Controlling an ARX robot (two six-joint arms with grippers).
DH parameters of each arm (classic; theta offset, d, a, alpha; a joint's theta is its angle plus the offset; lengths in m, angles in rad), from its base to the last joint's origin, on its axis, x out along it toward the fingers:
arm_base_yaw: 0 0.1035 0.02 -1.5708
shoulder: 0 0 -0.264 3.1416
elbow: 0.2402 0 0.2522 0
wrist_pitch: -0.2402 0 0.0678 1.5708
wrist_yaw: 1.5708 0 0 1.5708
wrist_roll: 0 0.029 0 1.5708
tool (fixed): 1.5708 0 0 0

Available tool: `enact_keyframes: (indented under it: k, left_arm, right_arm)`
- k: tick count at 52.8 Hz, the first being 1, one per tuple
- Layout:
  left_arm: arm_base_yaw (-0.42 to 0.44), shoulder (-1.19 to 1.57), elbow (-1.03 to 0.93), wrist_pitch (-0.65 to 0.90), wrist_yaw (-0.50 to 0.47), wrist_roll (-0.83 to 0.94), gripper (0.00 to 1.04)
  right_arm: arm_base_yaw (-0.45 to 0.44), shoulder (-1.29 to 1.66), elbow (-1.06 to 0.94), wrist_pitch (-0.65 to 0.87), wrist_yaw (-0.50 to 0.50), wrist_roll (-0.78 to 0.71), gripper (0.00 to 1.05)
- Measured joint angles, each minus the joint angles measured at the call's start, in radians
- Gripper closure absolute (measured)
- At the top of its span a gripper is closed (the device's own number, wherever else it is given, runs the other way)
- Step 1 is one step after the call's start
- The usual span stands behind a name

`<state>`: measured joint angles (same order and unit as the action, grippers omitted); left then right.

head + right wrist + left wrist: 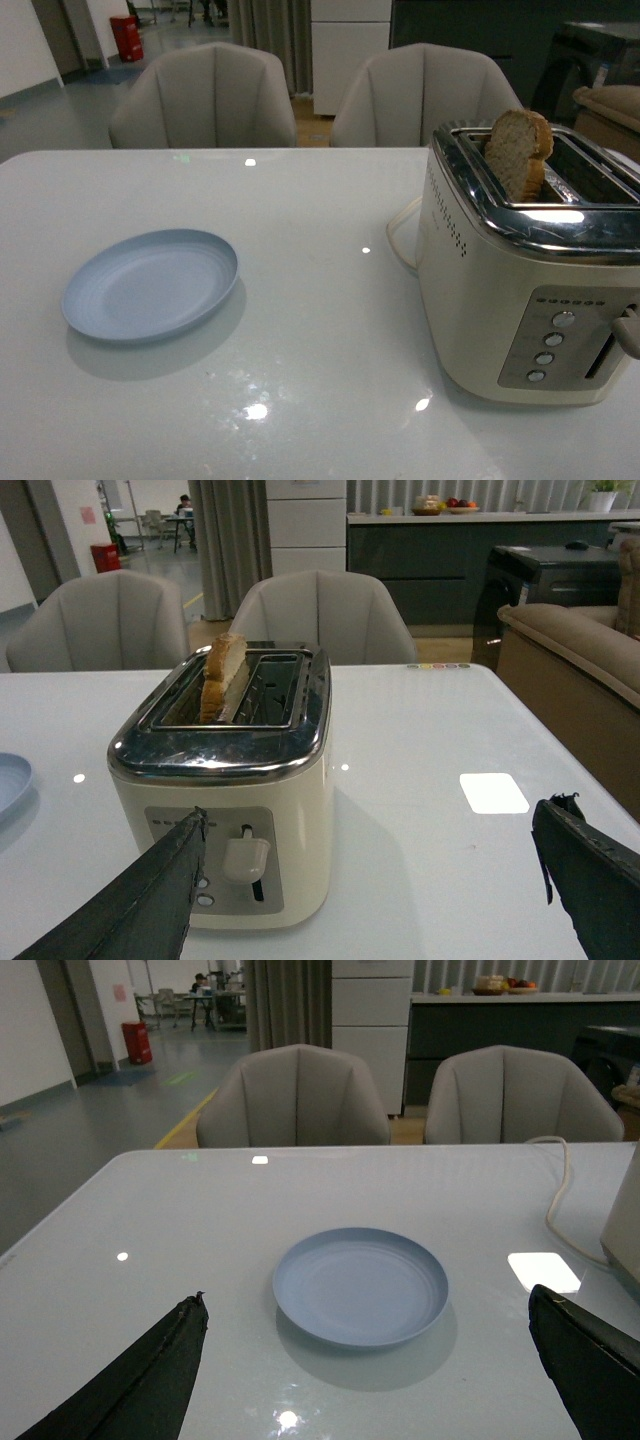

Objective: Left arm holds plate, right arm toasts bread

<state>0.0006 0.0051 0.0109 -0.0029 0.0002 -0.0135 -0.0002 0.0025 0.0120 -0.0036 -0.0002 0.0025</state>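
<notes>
standing high in the toaster (520, 290), the bread (518, 150) is possibly toasted; left of it, the plate (150, 285) lies unheld; both grippers' fingers (130, 1380) (130, 900) are spread apart.

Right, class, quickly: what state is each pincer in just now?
Left pincer: open, holding nothing, back from the plate.
Right pincer: open, holding nothing, facing the toaster.

The surface (300, 300) is glossy white, mirroring ceiling lights. Left of the toaster (510, 300), the plate (150, 285) looks like smooth matt pale-blue plastic with faint rings. The toaster has a satin cream shell and a polished chrome top. The bread (518, 150) standing in its slot shows a rough, speckled crumb. Behind the toaster, the chairs (205, 100) look cloth-covered and matt.
</notes>
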Motion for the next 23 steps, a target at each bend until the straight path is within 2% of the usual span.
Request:
enact_keyframes:
  k: [23]
  left_arm:
    - [0.000,0.000,0.000,0.000,0.000,0.000,0.07]
  right_arm:
    - [0.000,0.000,0.000,0.000,0.000,0.000,0.06]
